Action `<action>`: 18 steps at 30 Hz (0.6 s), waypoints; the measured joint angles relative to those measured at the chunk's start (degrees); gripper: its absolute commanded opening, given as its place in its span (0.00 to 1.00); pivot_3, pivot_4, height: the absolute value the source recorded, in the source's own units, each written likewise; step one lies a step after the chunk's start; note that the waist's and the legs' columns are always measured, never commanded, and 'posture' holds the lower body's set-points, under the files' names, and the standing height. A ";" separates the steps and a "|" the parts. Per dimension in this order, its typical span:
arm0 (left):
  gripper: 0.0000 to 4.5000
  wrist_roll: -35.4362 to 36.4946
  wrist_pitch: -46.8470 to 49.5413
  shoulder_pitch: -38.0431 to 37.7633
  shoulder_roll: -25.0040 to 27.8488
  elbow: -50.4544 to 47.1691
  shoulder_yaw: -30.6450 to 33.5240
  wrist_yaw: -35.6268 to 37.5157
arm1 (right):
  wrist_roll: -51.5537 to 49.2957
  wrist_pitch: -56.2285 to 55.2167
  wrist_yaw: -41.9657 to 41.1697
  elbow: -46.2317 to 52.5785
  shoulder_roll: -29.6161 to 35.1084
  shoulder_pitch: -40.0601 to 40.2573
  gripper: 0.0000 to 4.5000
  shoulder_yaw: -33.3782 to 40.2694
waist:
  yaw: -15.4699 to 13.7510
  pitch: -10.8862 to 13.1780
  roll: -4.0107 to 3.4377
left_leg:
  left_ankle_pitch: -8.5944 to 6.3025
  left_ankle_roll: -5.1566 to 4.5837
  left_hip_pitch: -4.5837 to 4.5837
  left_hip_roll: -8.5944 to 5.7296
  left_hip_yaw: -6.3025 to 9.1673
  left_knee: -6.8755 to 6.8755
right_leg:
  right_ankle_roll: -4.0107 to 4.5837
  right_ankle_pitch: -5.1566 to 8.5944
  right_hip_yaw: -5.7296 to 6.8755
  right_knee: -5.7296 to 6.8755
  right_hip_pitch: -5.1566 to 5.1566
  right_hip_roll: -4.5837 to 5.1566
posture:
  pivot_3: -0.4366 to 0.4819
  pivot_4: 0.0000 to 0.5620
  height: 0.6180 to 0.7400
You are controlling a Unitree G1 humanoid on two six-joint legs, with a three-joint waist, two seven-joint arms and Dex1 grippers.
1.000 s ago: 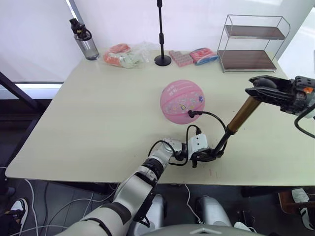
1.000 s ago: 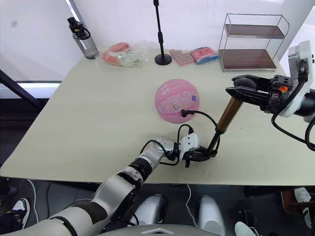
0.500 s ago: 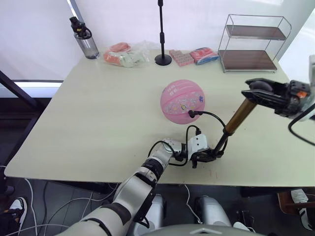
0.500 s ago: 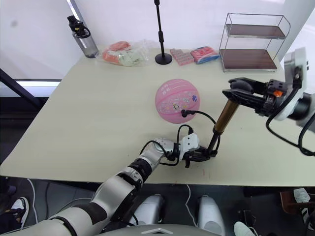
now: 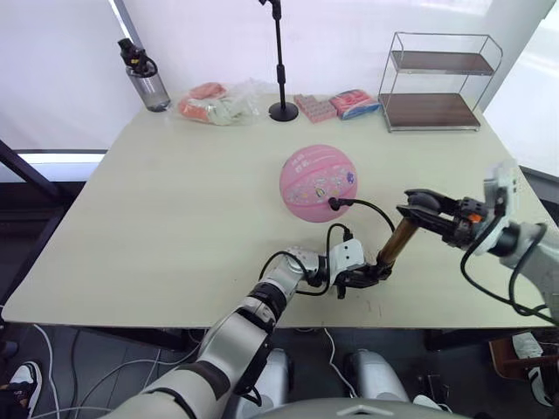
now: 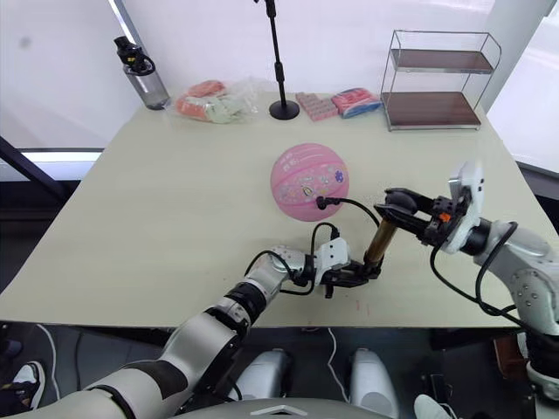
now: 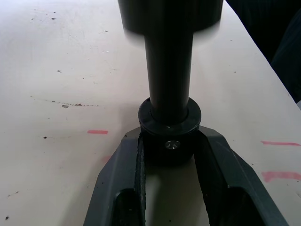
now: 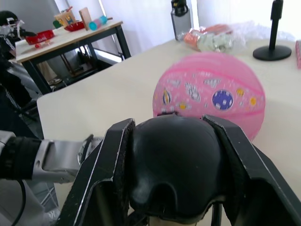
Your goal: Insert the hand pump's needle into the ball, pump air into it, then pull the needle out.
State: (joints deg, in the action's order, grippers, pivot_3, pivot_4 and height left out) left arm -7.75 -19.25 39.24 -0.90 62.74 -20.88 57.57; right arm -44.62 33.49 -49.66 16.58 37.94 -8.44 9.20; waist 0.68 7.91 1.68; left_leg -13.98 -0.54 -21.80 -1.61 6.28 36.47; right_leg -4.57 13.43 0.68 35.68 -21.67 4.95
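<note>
The left tool [image 7: 169,188] has its two dark fingers [image 7: 124,183] closed around the black end cap [image 7: 169,134] at the base of the hand pump [image 7: 168,70], which rises from it. Beneath lies the pale worktop [image 7: 61,70], speckled and carrying small red marks [image 7: 98,132].

No text, label or number can be read anywhere

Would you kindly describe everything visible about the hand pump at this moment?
The hand pump is a slim gold-bronze metal cylinder, tilted, its black base on the table. The left gripper clamps that base; the right gripper grips its black handle on top. A thin black hose loops from the base to the pink ball.
</note>
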 measured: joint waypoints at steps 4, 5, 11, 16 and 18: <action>0.23 -0.01 0.02 -0.05 0.04 0.01 -0.01 -0.04 | 3.43 -2.88 -0.15 -2.23 -2.39 2.11 0.43 -2.50 | 0.02 -0.06 0.06 | 0.00 0.00 0.01 0.00 0.03 0.00 | 0.00 0.00 0.01 0.00 0.00 -0.01 | 0.48 0.27 0.93; 0.23 -0.02 0.04 -0.07 0.05 0.06 -0.03 -0.06 | 4.18 -3.96 -0.53 -2.35 -2.61 2.45 0.43 -2.68 | 0.07 -0.16 0.00 | 0.00 0.00 0.01 0.00 0.00 -0.01 | 0.00 0.00 -0.01 0.00 0.00 0.00 | 0.48 0.27 0.93; 0.23 -0.49 0.13 -0.18 0.08 0.38 -0.02 -0.46 | 5.54 -5.76 -0.43 -2.26 -3.73 3.65 0.43 -2.86 | 0.09 -0.50 0.34 | -0.14 0.24 0.08 0.12 0.04 -0.02 | 0.07 0.04 0.02 0.00 0.01 -0.05 | 0.48 0.27 0.93; 0.23 -0.50 0.13 -0.11 0.03 0.38 -0.01 -0.46 | 5.88 -4.62 -0.27 -0.02 -1.88 3.59 0.43 -3.12 | 0.07 -0.47 0.27 | -0.15 0.25 0.06 0.12 0.03 -0.02 | 0.20 0.11 0.02 0.00 0.01 -0.04 | 0.48 0.27 0.93; 0.23 -0.49 0.12 -0.04 -0.10 0.38 0.00 -0.43 | 4.84 -2.38 -0.38 1.11 0.27 2.52 0.43 -2.36 | 0.00 -0.41 0.18 | -0.15 0.25 0.03 0.08 0.03 -0.02 | 0.16 0.09 0.02 0.00 0.01 -0.01 | 0.48 0.27 0.93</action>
State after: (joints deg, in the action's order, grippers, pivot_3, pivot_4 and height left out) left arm -8.24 -19.13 39.20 -1.00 63.12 -20.88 57.14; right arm -39.78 31.11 -50.04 17.69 38.21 -5.92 6.84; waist 0.67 7.50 1.85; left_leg -14.12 -0.29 -21.77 -1.53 6.31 36.45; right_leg -4.41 13.52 0.70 35.68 -21.66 4.94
